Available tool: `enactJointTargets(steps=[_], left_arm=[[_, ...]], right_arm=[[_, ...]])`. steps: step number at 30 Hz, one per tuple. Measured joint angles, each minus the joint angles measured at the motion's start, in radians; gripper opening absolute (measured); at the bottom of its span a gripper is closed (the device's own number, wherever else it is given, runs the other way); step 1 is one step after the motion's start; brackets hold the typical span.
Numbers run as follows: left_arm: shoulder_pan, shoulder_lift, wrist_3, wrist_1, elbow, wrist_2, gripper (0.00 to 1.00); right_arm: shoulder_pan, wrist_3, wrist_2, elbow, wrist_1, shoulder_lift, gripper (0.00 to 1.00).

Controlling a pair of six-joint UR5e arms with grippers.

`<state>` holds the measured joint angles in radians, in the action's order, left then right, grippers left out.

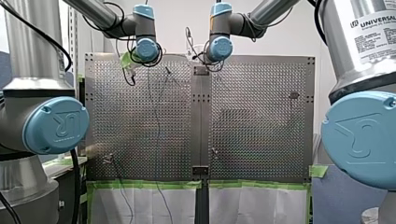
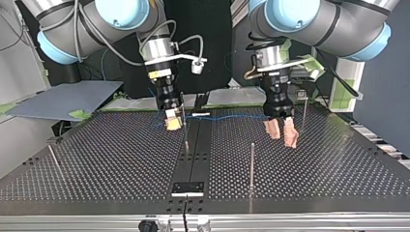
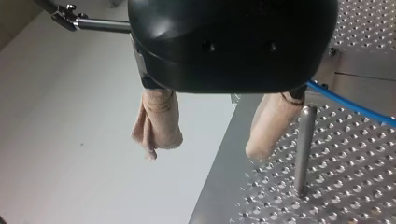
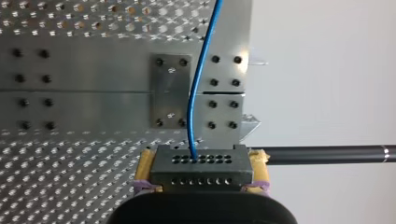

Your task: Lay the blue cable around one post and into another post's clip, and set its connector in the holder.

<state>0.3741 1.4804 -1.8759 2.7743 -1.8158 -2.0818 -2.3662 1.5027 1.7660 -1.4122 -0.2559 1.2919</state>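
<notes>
Perforated table (image 2: 96, 159) lies under both arms; at its edge my right gripper (image 4: 201, 171) clamps the grey connector (image 4: 201, 161), its blue cable (image 4: 196, 93) trailing away; my left gripper (image 3: 205, 150) gapes empty beside a post (image 3: 303, 149).

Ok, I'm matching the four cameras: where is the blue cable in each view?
Top view: the blue cable runs along the far edge, from my right gripper toward my left gripper.
Left wrist view: a blue line past the post, beside the open jaws.
Right wrist view: rising from the connector in the jaws.
Front view: too faint to find.
Shared landmark: the table's smooth middle strip.
</notes>
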Motion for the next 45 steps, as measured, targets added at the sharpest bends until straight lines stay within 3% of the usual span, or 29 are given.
enactJointTargets(steps=[11,21,27,36,45], left_arm=[[-0.039,0.036,-0.001,0.096,0.096,0.06,1.0],[-0.072,0.102,-0.002,0.182,0.181,0.111,1.0],[-0.12,0.128,-0.011,0.231,0.234,0.153,1.0],[-0.198,0.13,-0.028,0.243,0.294,0.233,1.0],[-0.22,0.162,-0.038,0.244,0.297,0.302,1.0]], right_arm=[[0.006,0.002,-0.015,0.098,0.066,-0.02,0.0],[0.011,0.002,-0.029,0.187,0.149,-0.099,0.0],[0.016,0.004,-0.037,0.239,0.182,-0.149,0.0],[0.033,0.01,-0.043,0.311,0.213,-0.18,0.0],[0.048,0.012,-0.04,0.397,0.23,-0.196,0.0]])
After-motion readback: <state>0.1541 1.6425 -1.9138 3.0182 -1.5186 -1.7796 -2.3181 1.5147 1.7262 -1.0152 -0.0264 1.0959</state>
